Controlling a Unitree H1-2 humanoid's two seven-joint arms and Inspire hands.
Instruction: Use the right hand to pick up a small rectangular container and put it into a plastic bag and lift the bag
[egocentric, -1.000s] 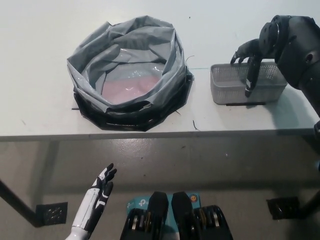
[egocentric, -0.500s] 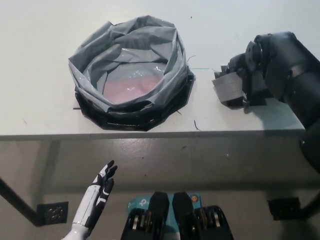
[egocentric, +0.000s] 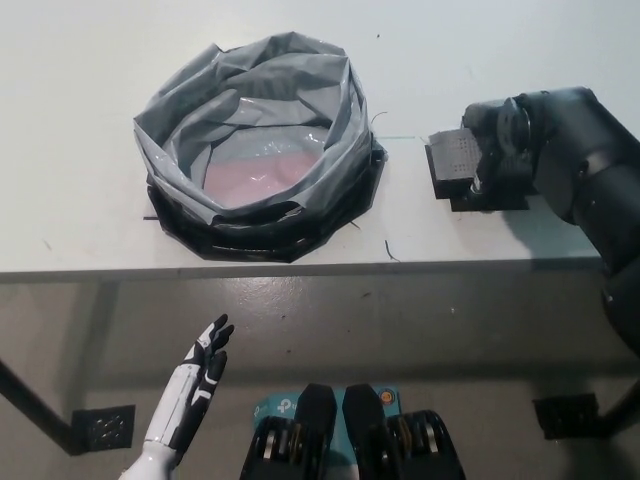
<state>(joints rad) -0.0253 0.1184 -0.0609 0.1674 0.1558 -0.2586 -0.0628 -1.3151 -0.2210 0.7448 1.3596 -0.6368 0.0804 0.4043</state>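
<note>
The small rectangular container (egocentric: 455, 165), grey with a perforated mesh wall, sits tipped on the white table (egocentric: 80, 150) at the right, well apart from the plastic bag (egocentric: 255, 140); the black right hand (egocentric: 500, 150) is closed over its right end, gripping it; the bag, grey and crumpled, stands open at the left, pinkish inside; the white left hand (egocentric: 195, 385) hangs near, below the table edge, fingers spread, holding nothing.

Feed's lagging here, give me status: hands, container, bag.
Right hand shut on container, tipped at table's right. Left hand open, low, idle. Bag open-mouthed; nothing between.
</note>
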